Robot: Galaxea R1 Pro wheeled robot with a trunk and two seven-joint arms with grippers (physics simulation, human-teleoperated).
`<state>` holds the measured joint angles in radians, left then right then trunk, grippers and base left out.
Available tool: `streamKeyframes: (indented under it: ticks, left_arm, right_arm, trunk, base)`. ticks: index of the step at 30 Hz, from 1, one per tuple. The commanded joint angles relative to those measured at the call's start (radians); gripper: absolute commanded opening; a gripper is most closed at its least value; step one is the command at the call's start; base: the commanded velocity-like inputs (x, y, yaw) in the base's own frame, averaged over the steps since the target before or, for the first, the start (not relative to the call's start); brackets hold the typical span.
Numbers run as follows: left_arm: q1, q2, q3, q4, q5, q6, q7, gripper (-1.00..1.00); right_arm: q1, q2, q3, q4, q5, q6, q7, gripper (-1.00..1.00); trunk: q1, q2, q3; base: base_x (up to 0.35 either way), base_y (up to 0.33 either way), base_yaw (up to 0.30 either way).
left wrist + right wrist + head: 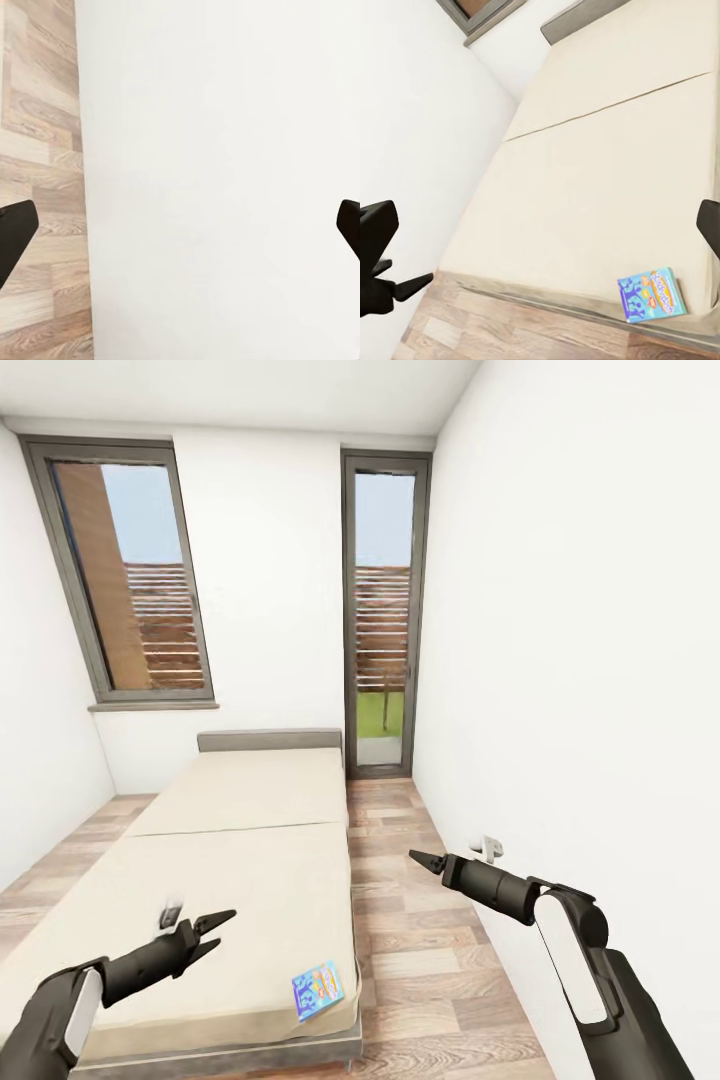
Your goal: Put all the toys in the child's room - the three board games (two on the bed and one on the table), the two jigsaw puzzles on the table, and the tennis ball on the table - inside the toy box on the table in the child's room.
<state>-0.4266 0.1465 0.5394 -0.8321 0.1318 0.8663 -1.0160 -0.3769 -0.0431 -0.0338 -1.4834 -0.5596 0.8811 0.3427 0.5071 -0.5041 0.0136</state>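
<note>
- The blue game box [318, 990] lies flat on the beige bed [240, 860], at the near corner by the foot end. In the head view it sits at about 6 o'clock, just inside the mattress edge.
- The right wrist view shows the same box [652, 295] close to the corner, with bare mattress [607, 172] all around its other sides.
- The left claw [212, 932] hangs over the mattress at about 7 o'clock, its fingers spread and holding nothing.
- The right claw [425, 860] is over the wood floor [420, 960] at about 4 o'clock, beside the bed. In the head view its tips look close together; its own camera shows dark fingers at both edges of the picture, so I judge it spread and empty.
- The box is probably light, stiff cardboard with a glossy, somewhat slippery face.
- Lying flat on a soft surface, it offers little to pinch from above. A grip across a short edge, or sliding it partly over the mattress edge first, looks safest.
- Squeezing hard could dent the lid.
</note>
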Motion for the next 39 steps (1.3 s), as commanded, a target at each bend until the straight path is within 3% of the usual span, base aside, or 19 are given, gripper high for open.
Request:
streamKeyframes:
  ticks: [1,16,26,39]
  left_arm:
    - [-0.001,0.0,0.002,0.014,0.002,0.001,-0.001,1.0]
    - [-0.001,-0.003,0.005,0.04,0.006,-0.007,0.068,1.0]
    - [-0.001,-0.004,0.004,0.046,0.005,-0.011,0.071,1.0]
    - [-0.003,-0.002,0.002,0.108,0.008,-0.098,0.071,1.0]
  right_arm:
    - [0.0,0.0,-0.002,-0.001,0.004,0.004,0.007,1.0]
    - [0.0,0.002,-0.002,-0.001,0.003,-0.002,0.006,1.0]
    - [0.0,0.044,-0.004,0.001,0.007,-0.004,0.004,1.0]
    - [0.0,0.049,-0.003,0.003,0.007,-0.004,0.004,1.0]
  trunk:
    - [0.004,-0.008,-0.004]
    - [0.062,-0.113,-0.051]
    - [0.1,-0.183,-0.082]
    - [0.15,-0.274,-0.123]
  base:
    - [0.0,0.0,0.0]
    - [0.0,0.0,0.0]
    - [0.0,0.0,0.0]
    - [0.0,0.0,0.0]
